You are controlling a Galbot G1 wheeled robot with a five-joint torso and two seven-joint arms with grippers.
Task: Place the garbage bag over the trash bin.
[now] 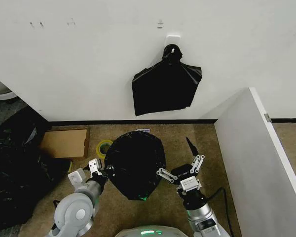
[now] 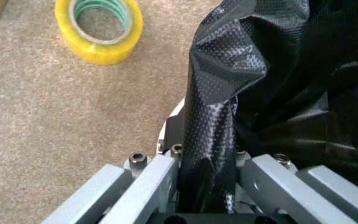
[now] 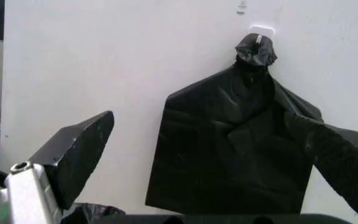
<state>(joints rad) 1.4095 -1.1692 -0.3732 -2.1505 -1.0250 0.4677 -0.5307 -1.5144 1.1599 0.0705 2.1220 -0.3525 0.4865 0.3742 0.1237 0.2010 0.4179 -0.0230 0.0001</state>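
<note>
**Operator:** How far along are you with the bag?

**Observer:** You look most of the way there. In your head view the garbage bag (image 1: 135, 165) is spread as a dark round dome on the carpet between your two arms, in front of the wall. I judge the trash bin sits under it, but the bag hides it; a small light patch at the bag's far edge is just an object lying on the carpet.

**Operator:** What are my grippers doing?

**Observer:** Your left gripper (image 2: 207, 186) is at the bag's left edge with its fingers closed on a fold of the black plastic, which runs up between them. Your right gripper (image 1: 180, 165) is just beside the bag's right edge with its fingers spread wide and nothing between them.

**Operator:** What is left?

**Observer:** You likely need to let go on the left, and check that the edge sits evenly round the rim. The yellow tape roll (image 2: 99, 29) lies clear on the carpet to the left, and the other black bag (image 1: 165, 86) hangs on the wall hook, untouched.
</note>
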